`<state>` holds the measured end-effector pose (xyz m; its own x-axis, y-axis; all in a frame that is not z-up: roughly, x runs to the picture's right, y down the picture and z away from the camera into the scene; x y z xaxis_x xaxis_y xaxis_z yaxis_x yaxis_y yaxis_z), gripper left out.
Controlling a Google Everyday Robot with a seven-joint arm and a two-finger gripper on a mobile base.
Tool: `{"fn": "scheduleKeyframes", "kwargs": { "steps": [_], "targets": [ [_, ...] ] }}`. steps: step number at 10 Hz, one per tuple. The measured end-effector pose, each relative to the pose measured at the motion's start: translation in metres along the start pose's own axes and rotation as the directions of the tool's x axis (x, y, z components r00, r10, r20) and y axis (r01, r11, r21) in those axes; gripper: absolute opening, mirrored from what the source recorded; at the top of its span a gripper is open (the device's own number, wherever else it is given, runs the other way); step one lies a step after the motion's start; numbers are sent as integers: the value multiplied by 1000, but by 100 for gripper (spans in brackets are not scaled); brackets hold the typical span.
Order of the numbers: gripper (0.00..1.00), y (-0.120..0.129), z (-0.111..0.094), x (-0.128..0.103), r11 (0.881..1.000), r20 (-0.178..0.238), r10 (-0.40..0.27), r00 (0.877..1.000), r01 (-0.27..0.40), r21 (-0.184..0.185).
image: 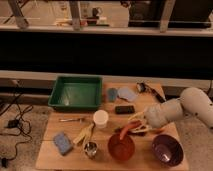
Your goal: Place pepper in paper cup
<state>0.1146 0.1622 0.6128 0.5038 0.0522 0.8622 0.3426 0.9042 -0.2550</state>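
Robot's holding the pepper just right of the paper cup, drop not done yet

The gripper (134, 125) is reaching in from the right, hanging by the back rim of the orange bowl (121, 148), and it's looking clamped on the pepper (127, 132), which is poking out leftward and slanting down. The paper cup (100, 119) is standing upright near it on the table (165, 107), mouth up. Guessing it's gripping one end so the free end is going in first. It needs lifting over the rim, and a light cup could tip if bumped.
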Motion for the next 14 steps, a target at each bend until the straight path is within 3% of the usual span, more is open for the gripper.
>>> {"fn": "scheduleKeyframes", "kwargs": {
  "steps": [9,11,14],
  "targets": [
    [0,3,11,-12,1000,34,-27,999,27,-10],
    [0,-6,27,-27,998,68,-57,996,58,-11],
    [0,-32,68,-66,992,140,-121,983,123,-4]
  ]
}}
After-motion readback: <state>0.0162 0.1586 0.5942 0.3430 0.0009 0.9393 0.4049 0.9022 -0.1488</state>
